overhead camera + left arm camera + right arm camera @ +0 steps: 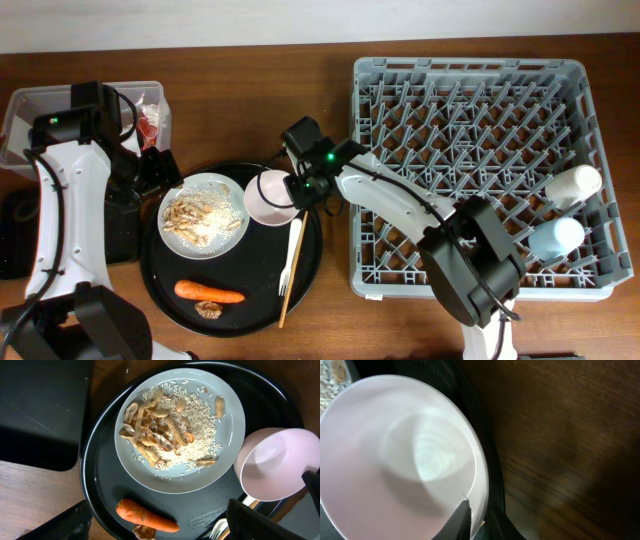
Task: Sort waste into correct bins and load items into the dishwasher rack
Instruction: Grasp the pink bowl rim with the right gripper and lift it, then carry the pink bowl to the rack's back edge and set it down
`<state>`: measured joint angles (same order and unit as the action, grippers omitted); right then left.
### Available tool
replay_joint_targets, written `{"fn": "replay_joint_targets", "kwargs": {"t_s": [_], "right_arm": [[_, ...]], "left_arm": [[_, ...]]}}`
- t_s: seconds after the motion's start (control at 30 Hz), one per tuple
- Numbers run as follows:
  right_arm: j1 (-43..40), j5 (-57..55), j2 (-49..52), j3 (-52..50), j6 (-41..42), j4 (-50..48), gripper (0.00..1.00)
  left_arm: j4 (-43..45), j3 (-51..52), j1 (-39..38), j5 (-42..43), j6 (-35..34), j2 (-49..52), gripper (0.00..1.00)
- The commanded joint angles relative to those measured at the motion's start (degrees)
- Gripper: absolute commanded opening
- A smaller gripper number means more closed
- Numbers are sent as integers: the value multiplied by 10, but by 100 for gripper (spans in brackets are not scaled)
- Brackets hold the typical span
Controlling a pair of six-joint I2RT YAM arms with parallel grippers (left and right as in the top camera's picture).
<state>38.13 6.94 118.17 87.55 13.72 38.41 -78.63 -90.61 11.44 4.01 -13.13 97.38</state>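
The white plate (205,216) holding beige food scraps (167,430) sits on the round black tray (160,270). The orange carrot (208,292) and brown morsel (208,310) lie in front of it. My left gripper (160,172) is open and empty over the plate's left edge; in the left wrist view its fingers (162,522) flank the carrot (147,516). My right gripper (303,192) is closing on the rim of the small white bowl (268,197), one finger inside it (477,522). The white fork (295,243) and wooden chopsticks (286,292) lie beside the bowl.
The grey dishwasher rack (480,90) at the right holds a white cup (575,183) and a light blue cup (555,238). The clear tub (30,110) at the back left holds the red-and-white wrapper (150,122). The black rectangular tray (15,235) lies partly under my left arm.
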Motion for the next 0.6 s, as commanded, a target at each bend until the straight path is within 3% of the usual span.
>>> {"fn": "replay_joint_targets", "kwargs": {"t_s": [0.0, 0.07, 0.27, 0.43, 0.57], "right_arm": [[5, 6, 19, 11, 3, 5, 12], [5, 8, 22, 11, 3, 6, 4], [3, -40, -20, 47, 2, 37, 4], [-56, -269, -134, 179, 1, 214, 4], [-143, -438, -201, 183, 1, 274, 4]], "left_arm": [[1, -2, 2, -4, -6, -8, 85], [1, -2, 2, -4, -6, -8, 85], [1, -2, 2, -4, -5, -8, 85], [2, -2, 2, -4, -5, -8, 85], [6, -2, 2, -4, -6, -8, 86]]}}
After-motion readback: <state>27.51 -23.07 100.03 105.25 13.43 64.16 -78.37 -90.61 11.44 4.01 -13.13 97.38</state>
